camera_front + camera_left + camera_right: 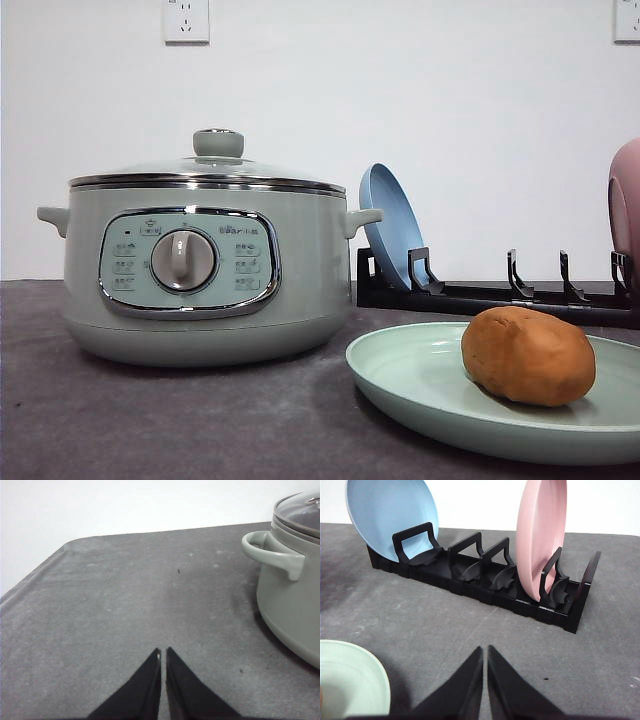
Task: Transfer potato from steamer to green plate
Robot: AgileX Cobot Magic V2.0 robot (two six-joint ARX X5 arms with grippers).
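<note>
the potato lay on the green plate, resting roughly in the plate's middle with its long axis running side to side across the front view. the steamer stood to the left of the plate, close by but apart from it, with its glass lid seated. judged from this layout, the transfer looked finished and little was left but to keep clear.

the right gripper had its fingers pressed together with only a thin slit between them, pinching nothing. it hovered over bare mat, with the plate's rim just off to one side of the tips and the black dish rack ahead, holding the blue plate and the pink dish upright. this arm was the nearer one to the potato.

the left gripper was likewise closed on nothing, over open mat on the far side of the steamer from the plate, the steamer's side handle ahead and apart from the tips.

open room lay on the mat between plate and rack; the rack's upright prongs and the plate rim were the edges to mind.
</note>
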